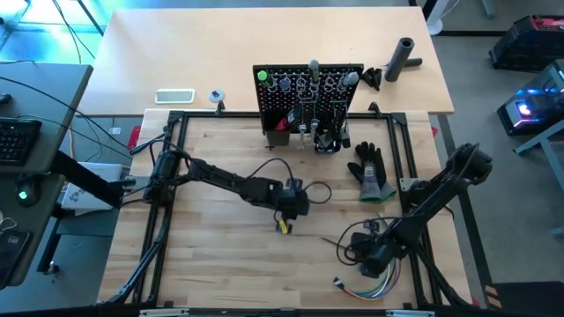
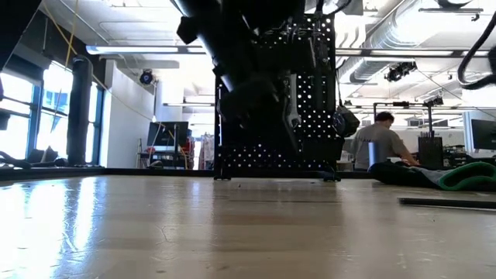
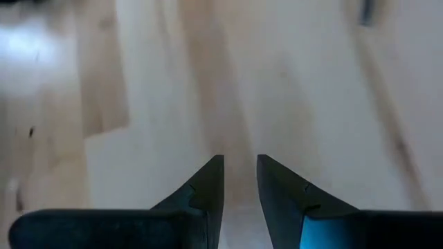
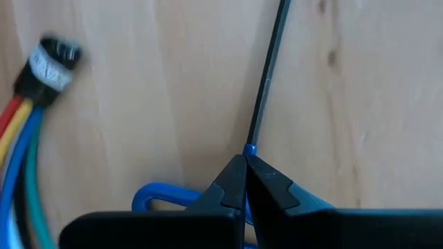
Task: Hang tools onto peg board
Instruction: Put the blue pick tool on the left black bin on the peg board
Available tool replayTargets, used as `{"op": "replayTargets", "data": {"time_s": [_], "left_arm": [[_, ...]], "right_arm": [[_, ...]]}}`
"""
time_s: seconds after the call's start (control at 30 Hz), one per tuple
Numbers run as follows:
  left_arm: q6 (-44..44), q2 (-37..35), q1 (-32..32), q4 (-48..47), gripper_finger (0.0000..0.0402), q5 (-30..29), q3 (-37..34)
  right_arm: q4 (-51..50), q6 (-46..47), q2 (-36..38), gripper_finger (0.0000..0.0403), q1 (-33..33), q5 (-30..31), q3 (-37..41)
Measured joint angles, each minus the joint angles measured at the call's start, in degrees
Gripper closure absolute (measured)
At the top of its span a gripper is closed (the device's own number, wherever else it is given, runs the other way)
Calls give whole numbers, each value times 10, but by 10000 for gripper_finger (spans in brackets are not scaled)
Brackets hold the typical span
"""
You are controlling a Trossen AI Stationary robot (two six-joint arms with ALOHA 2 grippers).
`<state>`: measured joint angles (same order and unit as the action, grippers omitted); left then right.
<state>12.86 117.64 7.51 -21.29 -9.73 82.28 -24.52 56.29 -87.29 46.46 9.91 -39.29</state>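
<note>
The black peg board point(image 1: 308, 97) stands upright at the table's far middle, with a green-handled tool point(image 1: 262, 76) and silver wrenches point(image 1: 304, 85) hanging on it; it also shows in the low view point(image 2: 314, 101). My left gripper point(image 1: 287, 217) is over the table's middle, its fingers point(image 3: 240, 166) a little apart with only bare wood showing between them. A small yellow-and-black thing point(image 1: 284, 227) shows at its near side. My right gripper point(image 1: 374, 258) is at the near right, shut point(image 4: 245, 160), beside a bundle of coloured wires point(image 4: 28, 111). My left gripper: the gripper itself hides where it meets the yellow-and-black thing point(image 1: 284, 227), so I cannot tell whether it touches it. My right gripper slants down at the table; a thin dark rod with a blue end point(image 4: 250, 148) stops right at its shut fingertips, and I cannot tell whether they pinch it.
A black glove point(image 1: 370, 172) lies right of the peg board. On the far tabletop lie a black cylinder point(image 1: 403, 57) and a white flat thing point(image 1: 174, 96). A black frame point(image 1: 167, 220) rims the work area. The dark rod's blue looped handle point(image 4: 156, 194) lies by the right fingers. A person point(image 2: 384, 139) sits beyond the table.
</note>
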Motion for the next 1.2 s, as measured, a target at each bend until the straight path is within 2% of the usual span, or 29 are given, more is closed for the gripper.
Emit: {"op": "replayTargets", "data": {"time_s": [0.13,0.27,0.5,0.63,0.77,1.0,1.2], "left_arm": [[-15,-2,-15,-16,323,23,0],[-29,-19,-19,35,323,84,-33],[-53,-106,-33,201,323,71,-189],[-65,-172,-38,310,323,76,-292],[-83,-204,-31,398,323,91,-366],[-83,-169,-6,433,323,114,-390],[-78,-141,2,510,323,110,-389]], "right_arm": [[5,-50,-1,398,-33,11,0],[4,-104,-2,398,-74,31,1],[30,-196,-3,398,-150,36,2],[49,-248,-3,398,-191,36,2],[87,-302,-8,398,-234,32,2],[195,-393,-69,398,-303,-31,-2],[292,-440,-104,398,-330,-42,-2]]}}
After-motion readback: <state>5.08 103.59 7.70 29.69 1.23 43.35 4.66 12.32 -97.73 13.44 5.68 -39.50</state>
